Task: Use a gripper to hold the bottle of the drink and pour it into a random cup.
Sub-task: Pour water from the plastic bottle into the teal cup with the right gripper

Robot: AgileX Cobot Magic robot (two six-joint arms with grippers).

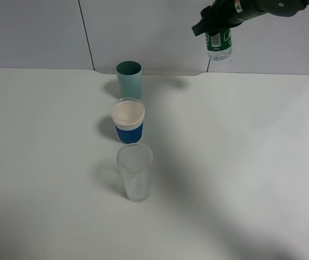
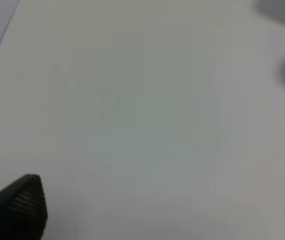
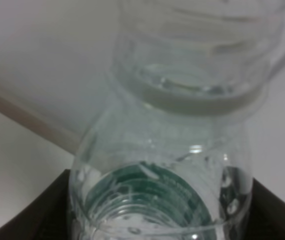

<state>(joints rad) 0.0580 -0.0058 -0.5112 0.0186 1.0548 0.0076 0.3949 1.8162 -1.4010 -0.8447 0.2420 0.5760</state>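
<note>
High over the table's far edge, my right gripper [image 1: 218, 23] is shut on the bottle of the drink [image 1: 218, 45], a clear bottle with a dark green label. The bottle hangs roughly upright, well to the right of and above the pale teal cup [image 1: 129, 78], and clear of it. In the right wrist view the bottle [image 3: 182, 130] fills the picture with dark jaws on either side of it. My left gripper [image 2: 157, 207] is open over bare white table, one black fingertip [image 2: 20, 207] in the corner; the exterior high view does not show it.
In front of the teal cup stands a white cup with a blue sleeve [image 1: 128, 122]. Nearer still is a tall clear glass [image 1: 135, 173]. The three stand in a line running from the back of the white table [image 1: 241, 162] towards the front.
</note>
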